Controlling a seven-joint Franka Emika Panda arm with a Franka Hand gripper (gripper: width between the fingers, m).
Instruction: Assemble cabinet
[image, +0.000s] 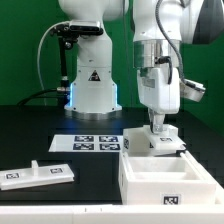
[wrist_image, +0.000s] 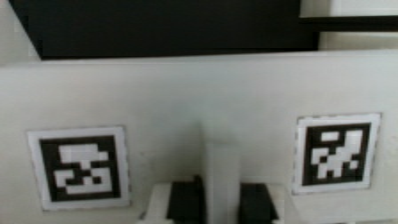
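Note:
The cabinet is in separate white pieces with black-and-white tags. An open box body (image: 148, 186) stands at the front on the exterior view's right. Just behind it lies a white panel (image: 150, 144). My gripper (image: 157, 125) comes straight down onto that panel. In the wrist view the panel (wrist_image: 178, 100) fills the picture, with one tag (wrist_image: 80, 165) on one side and another tag (wrist_image: 334, 152) on the other. A thin raised rib runs between them. My gripper (wrist_image: 221, 190) is shut on that rib, one dark finger (wrist_image: 182, 200) on each side of it.
A flat white panel piece (image: 35, 175) with tags lies at the front on the exterior view's left. The marker board (image: 97, 143) lies in the middle, in front of the white robot base (image: 92, 85). The table is black.

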